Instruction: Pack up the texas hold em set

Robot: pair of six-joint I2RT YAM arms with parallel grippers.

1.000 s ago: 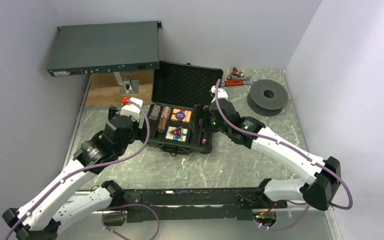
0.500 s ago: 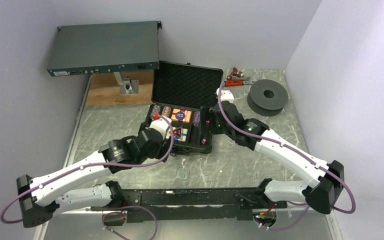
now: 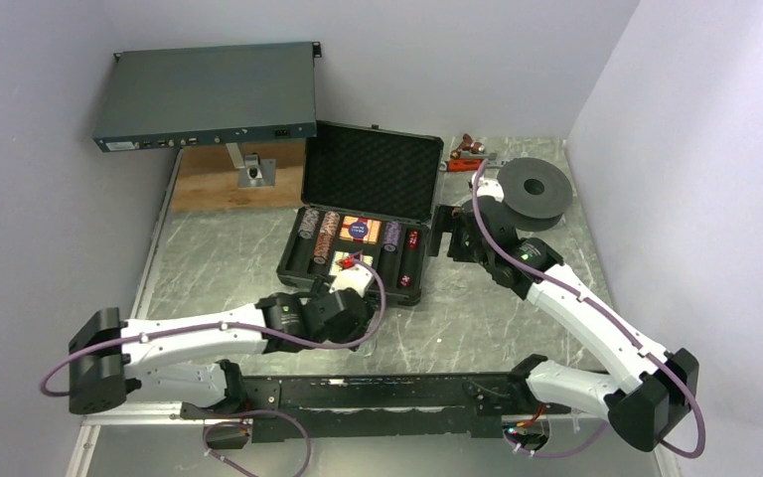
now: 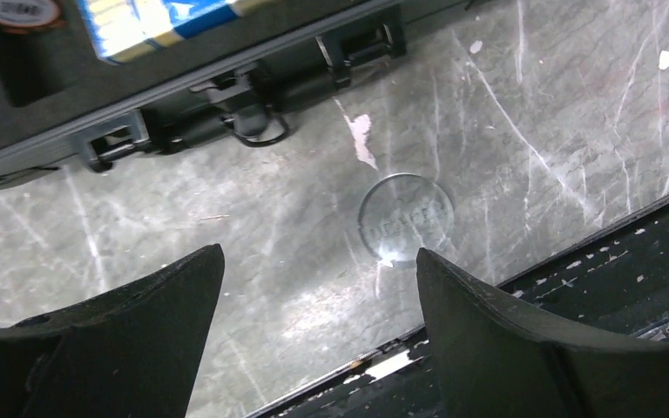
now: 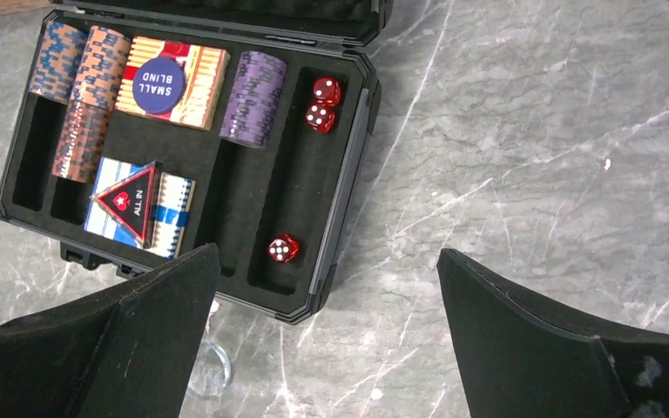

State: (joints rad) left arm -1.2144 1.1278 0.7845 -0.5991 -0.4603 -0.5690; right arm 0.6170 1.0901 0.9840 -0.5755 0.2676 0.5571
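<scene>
The black case (image 3: pixel 296 270) lies open at the table's middle, its foam lid (image 3: pixel 373 169) tilted back. Inside are orange-blue chip stacks (image 5: pixel 87 96), purple chips (image 5: pixel 257 96), a card deck under a blue "small blind" disc (image 5: pixel 161 83), a second deck under the triangular black-red marker (image 5: pixel 131 200), and three red dice (image 5: pixel 282 248). A clear round disc (image 4: pixel 405 218) lies on the table before the case's latches. My left gripper (image 4: pixel 318 252) hangs open just short of this disc. My right gripper (image 5: pixel 327 252) is open above the table, off the case's right front corner.
A grey-blue rack unit (image 3: pixel 209 94) stands at the back left over a wooden board (image 3: pixel 209 184). A black spool (image 3: pixel 534 189) and a red tool (image 3: pixel 467 154) lie at the back right. A black rail (image 3: pixel 378 393) runs along the near edge.
My left arm swung from the case's left side round to its front, low over the table, and its jaws narrowed a little. My right gripper drew back to the right, off the case.
</scene>
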